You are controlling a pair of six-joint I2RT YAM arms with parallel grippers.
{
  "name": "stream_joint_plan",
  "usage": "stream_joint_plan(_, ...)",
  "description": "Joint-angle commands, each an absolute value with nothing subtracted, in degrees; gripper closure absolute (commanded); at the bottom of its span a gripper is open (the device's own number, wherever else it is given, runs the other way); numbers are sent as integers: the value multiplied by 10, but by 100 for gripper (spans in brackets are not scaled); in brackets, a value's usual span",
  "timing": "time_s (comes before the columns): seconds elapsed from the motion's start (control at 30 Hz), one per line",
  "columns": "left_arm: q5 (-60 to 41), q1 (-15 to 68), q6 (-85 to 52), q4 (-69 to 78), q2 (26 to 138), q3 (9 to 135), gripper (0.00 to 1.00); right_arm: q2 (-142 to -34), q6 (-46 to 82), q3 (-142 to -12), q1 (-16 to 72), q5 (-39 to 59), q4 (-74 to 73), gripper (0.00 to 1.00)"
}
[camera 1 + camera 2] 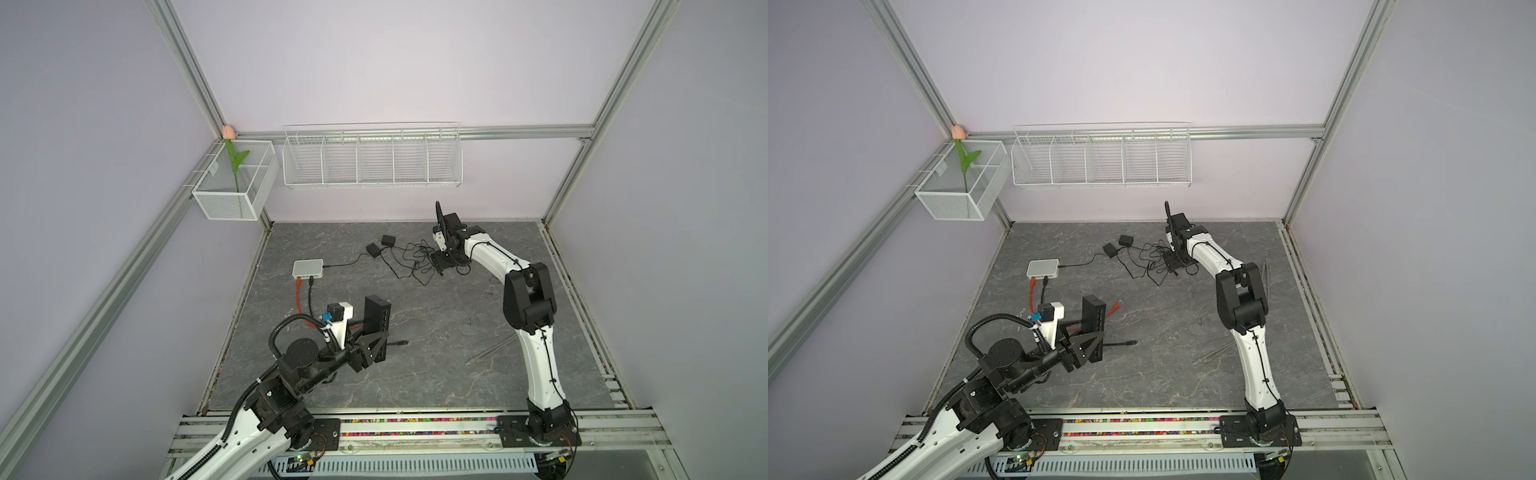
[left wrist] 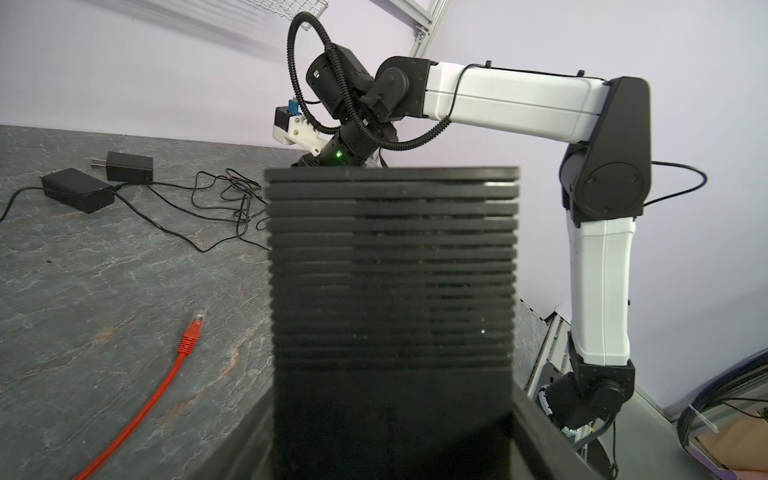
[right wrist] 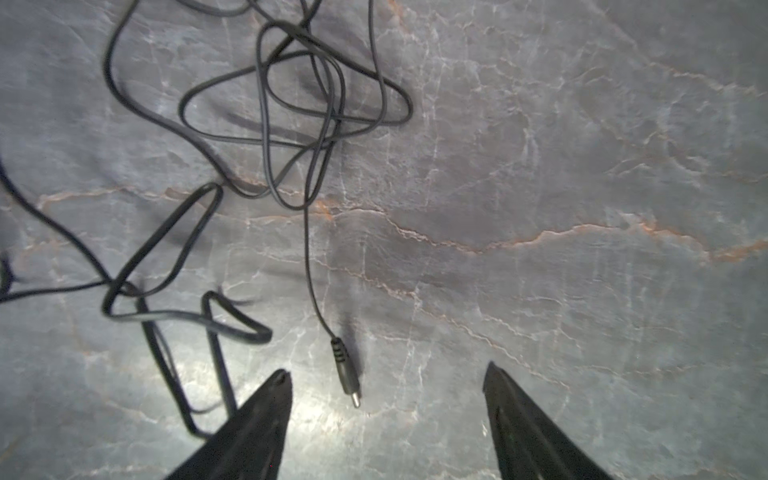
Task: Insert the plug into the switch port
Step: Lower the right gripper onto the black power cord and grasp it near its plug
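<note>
A black ribbed switch (image 1: pixel 377 320) (image 1: pixel 1093 320) stands on end near the table's front left, its row of ports facing right. My left gripper (image 1: pixel 376 349) is shut on its lower part; in the left wrist view the switch (image 2: pixel 390 291) fills the gap between the fingers (image 2: pixel 536 432). Far back, my right gripper (image 1: pixel 438 266) (image 1: pixel 1172 266) hangs over a tangle of thin black cable (image 3: pixel 291 104). In the right wrist view this gripper (image 3: pixel 384 374) is open. The small black barrel plug (image 3: pixel 347 374) lies on the table between its fingertips, nearer one of them and touching neither.
A white router (image 1: pixel 307 268) sits back left with orange and black cables in it. Two black power adapters (image 1: pixel 374 249) lie beside the tangle. A loose orange network plug (image 2: pixel 193 328) lies by the switch, and a black cable end (image 1: pixel 401 343) to its right. Metal tweezers (image 1: pixel 490 351) lie front right.
</note>
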State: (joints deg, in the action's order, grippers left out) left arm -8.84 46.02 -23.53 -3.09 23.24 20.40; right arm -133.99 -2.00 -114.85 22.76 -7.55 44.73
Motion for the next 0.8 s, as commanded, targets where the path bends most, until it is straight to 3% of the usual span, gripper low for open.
stream_joint_plan(0.0, -95, 460, -240, -18, 226, 208, 100, -1366, -42, -1190, 230, -69, 504, 31)
stream_joint_plan(0.77, -94, 459, -236, -25, 227, 213, 100, -1449, -60, -1273, 249, -62, 598, 72)
